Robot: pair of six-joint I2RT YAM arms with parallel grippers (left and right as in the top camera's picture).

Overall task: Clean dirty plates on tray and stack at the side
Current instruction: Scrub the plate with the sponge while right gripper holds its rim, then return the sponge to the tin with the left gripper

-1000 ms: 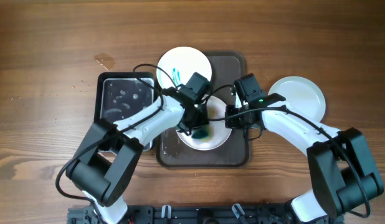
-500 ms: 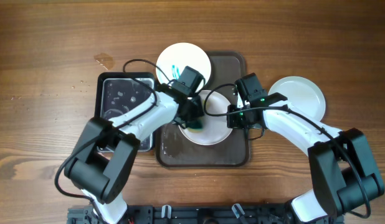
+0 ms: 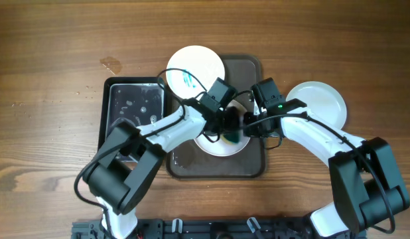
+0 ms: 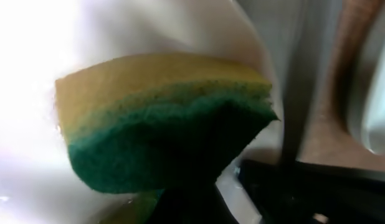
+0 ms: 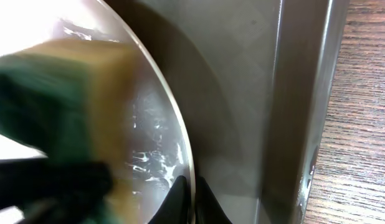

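The brown wooden table (image 3: 52, 46) fills the overhead view. At its centre lies the large dark brown rectangular tray (image 3: 248, 162), with rounded corners and a raised rim. Just to its left sits a smaller black tray (image 3: 104, 113) with wet glints inside.

There are three round white plates. The rear plate (image 3: 192, 66) overlaps the brown tray's far left corner and carries a teal smear. The side plate (image 3: 321, 103) lies on the table just right of the tray and is plain white. The middle plate (image 3: 215, 146) rests inside the tray, under both arms.

The left gripper (image 3: 225, 127) is pressed together on a yellow-and-green sponge (image 4: 161, 118). The sponge sits on the middle plate's white surface, near its right edge. The right gripper (image 5: 189, 200) pinches that plate's right rim, with one dark fingertip on each side of the thin edge. Wet streaks shine on the plate just inside the rim.
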